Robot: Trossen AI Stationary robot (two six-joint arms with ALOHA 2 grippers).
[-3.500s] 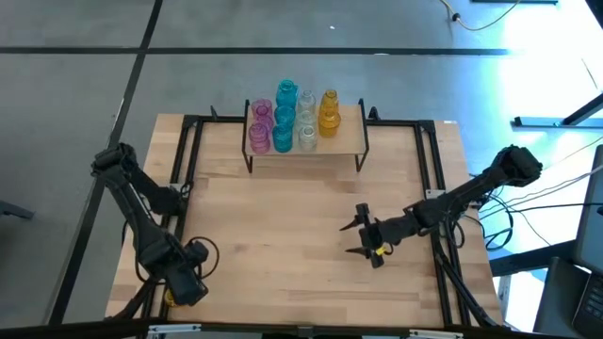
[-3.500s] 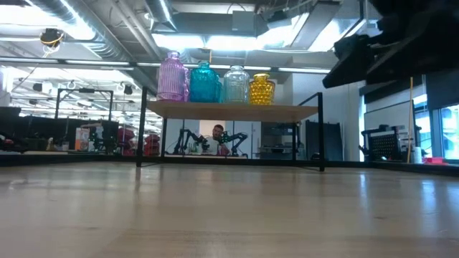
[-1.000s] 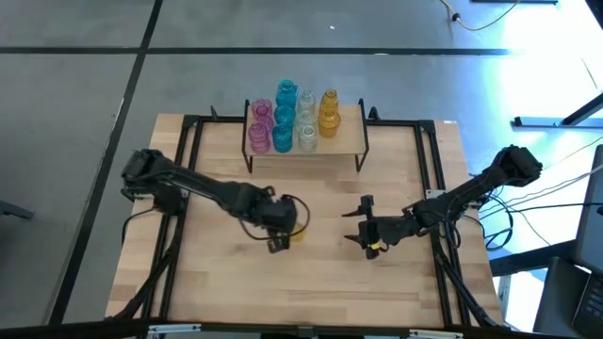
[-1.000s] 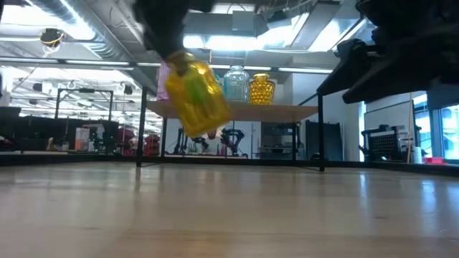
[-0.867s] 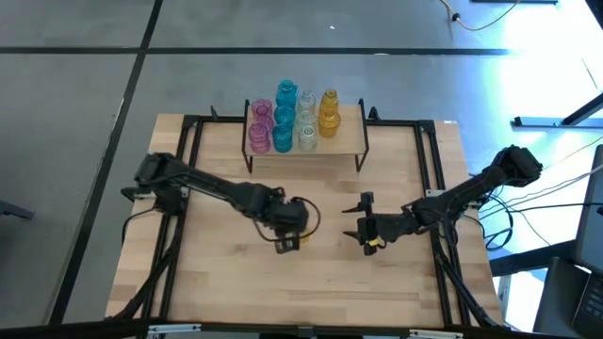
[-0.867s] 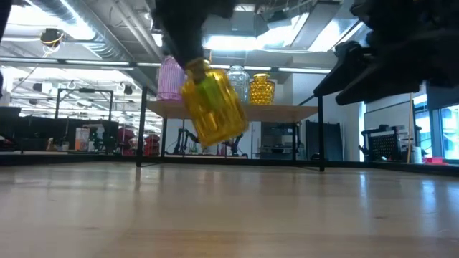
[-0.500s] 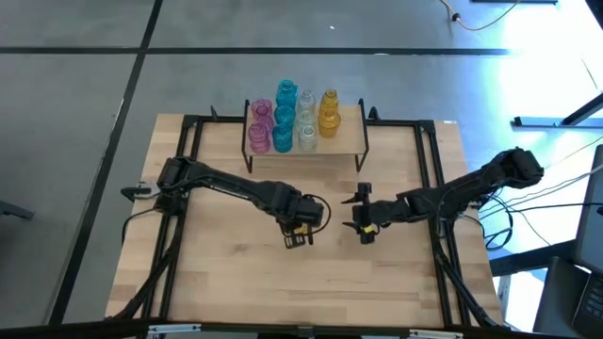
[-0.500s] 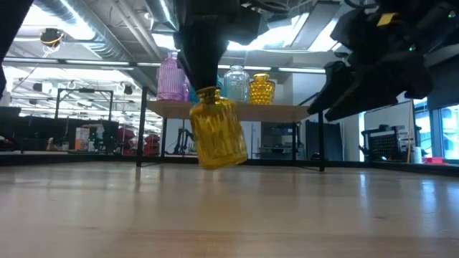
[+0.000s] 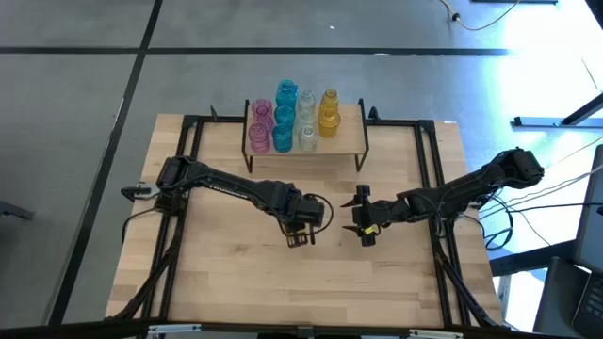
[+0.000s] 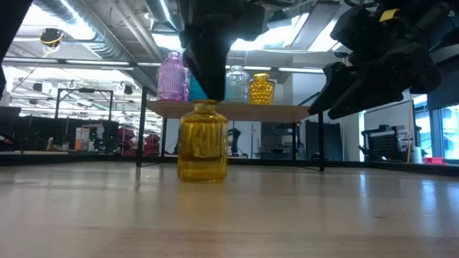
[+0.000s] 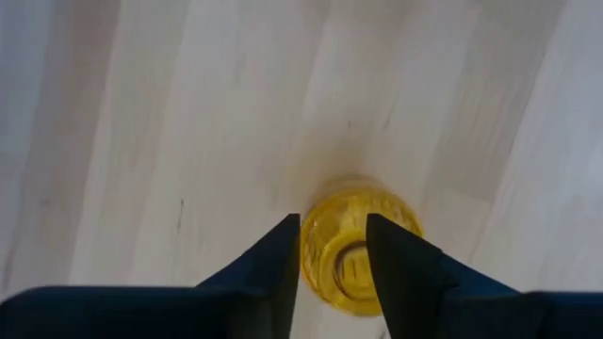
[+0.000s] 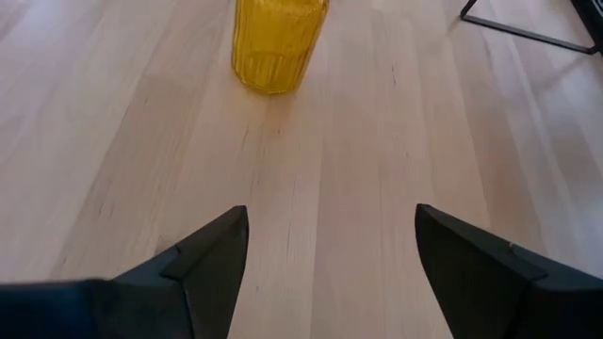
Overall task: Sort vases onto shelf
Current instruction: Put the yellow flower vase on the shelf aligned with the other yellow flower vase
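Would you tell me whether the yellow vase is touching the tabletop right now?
Touching. In the low view the yellow vase stands upright with its base flat on the tabletop, no gap beneath it; the left end effector is above its neck.

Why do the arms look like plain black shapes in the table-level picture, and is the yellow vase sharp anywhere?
In the low view, bright ceiling lights behind turn the arms into silhouettes, while the yellow vase glows, lit through. In the left wrist view the vase looks soft between the fingers; in the right wrist view it is clearer but cut off at the edge.
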